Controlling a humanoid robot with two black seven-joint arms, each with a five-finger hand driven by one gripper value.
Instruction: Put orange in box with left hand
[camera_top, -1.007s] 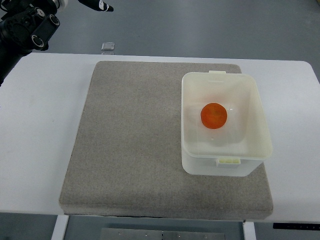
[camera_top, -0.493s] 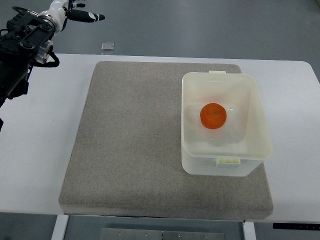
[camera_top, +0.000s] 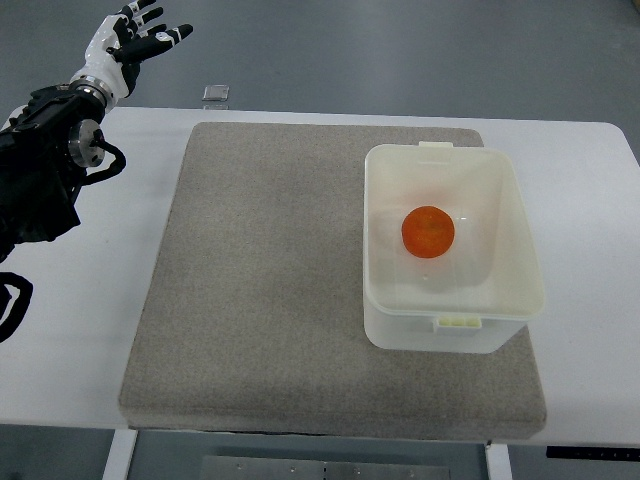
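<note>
A white table (camera_top: 90, 330) fills most of the view, and on it lies a large square mat (camera_top: 270, 290) of coarse grey-brown fabric with rounded corners. Beyond the table's far edge, on the grey floor (camera_top: 420, 50), sits a small pale square object (camera_top: 216, 93) (too small to tell what it is). Nothing lies on the open stretch of mat between the left side and the container.

The box (camera_top: 452, 248) is a translucent white plastic tub, rectangular with softly rounded corners and a small latch tab on its near and far rims. It stands on the right part of the mat, its near right corner close to the mat's edge. The orange (camera_top: 428, 232) rests on the floor of the box, round, bright and slightly glossy, just left of the middle.

The left hand (camera_top: 125, 42) shows at the far left corner, above the table's far edge, on a black jointed arm (camera_top: 45, 170) that comes in from the left. Its white and black fingers (camera_top: 172, 35) are spread apart and hold nothing. It is well apart from the orange, which lies to the right and nearer, across the whole mat.
</note>
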